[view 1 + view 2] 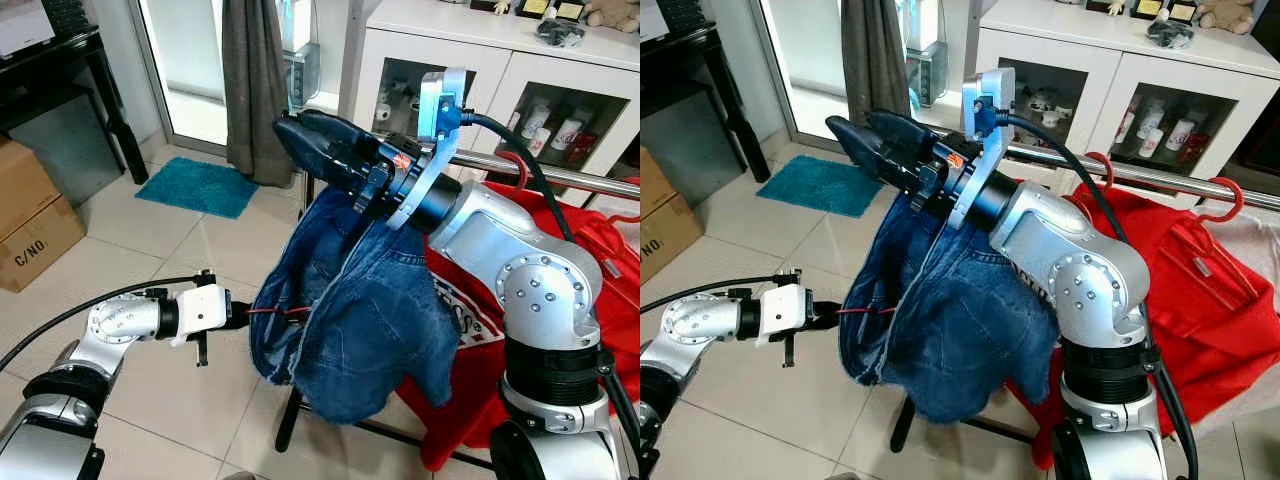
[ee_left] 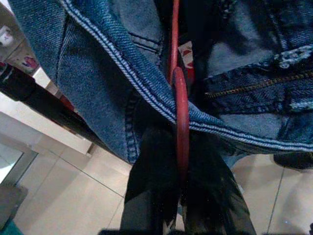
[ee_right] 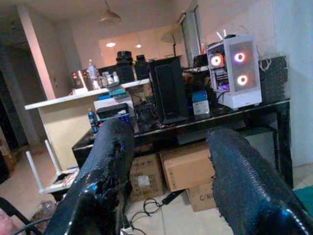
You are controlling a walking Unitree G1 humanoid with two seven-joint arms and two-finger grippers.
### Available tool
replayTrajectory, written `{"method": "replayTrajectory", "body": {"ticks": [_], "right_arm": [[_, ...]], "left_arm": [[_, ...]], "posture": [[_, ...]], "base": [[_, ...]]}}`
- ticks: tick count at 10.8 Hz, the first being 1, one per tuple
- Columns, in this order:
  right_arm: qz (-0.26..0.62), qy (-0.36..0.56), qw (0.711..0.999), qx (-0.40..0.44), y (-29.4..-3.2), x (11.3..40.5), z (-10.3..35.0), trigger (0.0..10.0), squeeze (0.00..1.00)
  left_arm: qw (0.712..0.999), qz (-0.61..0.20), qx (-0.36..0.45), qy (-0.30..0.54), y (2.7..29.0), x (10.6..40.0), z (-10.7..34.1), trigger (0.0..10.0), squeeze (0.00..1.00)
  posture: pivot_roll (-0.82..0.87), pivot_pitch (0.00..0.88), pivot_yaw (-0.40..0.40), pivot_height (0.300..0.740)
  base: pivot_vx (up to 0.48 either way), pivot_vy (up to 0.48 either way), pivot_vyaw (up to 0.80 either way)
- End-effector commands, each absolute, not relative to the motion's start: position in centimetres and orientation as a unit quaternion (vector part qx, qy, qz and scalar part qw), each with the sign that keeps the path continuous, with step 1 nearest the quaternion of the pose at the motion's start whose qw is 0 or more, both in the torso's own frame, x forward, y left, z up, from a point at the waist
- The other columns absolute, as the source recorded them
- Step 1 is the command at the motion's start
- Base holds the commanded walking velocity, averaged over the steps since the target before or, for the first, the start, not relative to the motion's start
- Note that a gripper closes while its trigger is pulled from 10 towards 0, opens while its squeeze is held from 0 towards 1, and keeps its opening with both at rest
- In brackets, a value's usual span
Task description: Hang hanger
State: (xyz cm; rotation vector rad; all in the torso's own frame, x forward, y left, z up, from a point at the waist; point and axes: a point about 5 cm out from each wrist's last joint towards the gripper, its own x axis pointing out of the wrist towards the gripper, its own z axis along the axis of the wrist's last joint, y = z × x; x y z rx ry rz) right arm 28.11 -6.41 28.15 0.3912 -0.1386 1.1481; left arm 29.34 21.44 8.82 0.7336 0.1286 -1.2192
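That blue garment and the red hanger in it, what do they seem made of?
The blue garment looks like denim: faded weave, pale double stitching, matte. The red hanger, which the left gripper pinches, is smooth and slightly glossy, probably plastic or coated wire.

Denim jacket (image 1: 370, 320): blue cloth, pale stitching. Hanger (image 2: 180, 98): smooth glossy red (plastic-looking). Rail (image 1: 1160, 178): shiny metal. Floor (image 1: 190, 260): glossy tile. Right gripper (image 3: 171, 161): matt black fingers (image 3: 244, 181), rough-textured.

Red hanger (image 2: 180, 98) mostly buried in denim jacket (image 1: 370, 320); left gripper (image 1: 240, 312) fingertips visible at the fabric's edge.
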Motion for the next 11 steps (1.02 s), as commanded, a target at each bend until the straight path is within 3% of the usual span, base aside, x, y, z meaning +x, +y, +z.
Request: {"method": "replayTrajectory", "body": {"ticks": [1, 4, 8, 10, 11], "right_arm": [[0.543, -0.086, 0.816, 0.179, -6.4, 28.0, 29.1, 0.0, 1.00], [0.542, -0.083, 0.817, 0.179, -6.5, 28.1, 28.9, 0.0, 1.00], [0.495, -0.035, 0.848, 0.184, -7.5, 28.9, 25.4, 0.7, 1.00], [0.495, -0.001, 0.853, 0.164, -7.0, 29.0, 23.5, 2.9, 1.00], [0.480, 0.024, 0.866, 0.141, -6.6, 29.3, 22.0, 10.0, 1.00]], "left_arm": [[0.755, -0.558, 0.342, 0.048, 21.4, 29.8, 9.5, 0.0, 0.00], [0.761, -0.555, 0.334, 0.047, 21.6, 29.8, 9.6, 0.0, 0.00], [0.752, -0.560, 0.345, 0.043, 23.5, 29.1, 13.1, 0.0, 0.00], [0.751, -0.559, 0.348, 0.038, 23.8, 29.4, 15.3, 0.0, 0.00], [0.753, -0.558, 0.345, 0.041, 23.8, 29.5, 16.0, 0.0, 0.00]], "posture": [[-0.09, 0.000, -0.001, 0.740], [-0.10, 0.000, 0.001, 0.740], [-0.08, 0.000, -0.024, 0.740], [-0.06, 0.000, -0.042, 0.740], [-0.05, 0.000, -0.044, 0.740]], "base": [[0.000, 0.000, 0.00], [0.000, 0.000, 0.00], [0.000, 0.000, 0.00], [0.000, 0.000, 0.00], [0.000, 0.000, 0.00]]}}
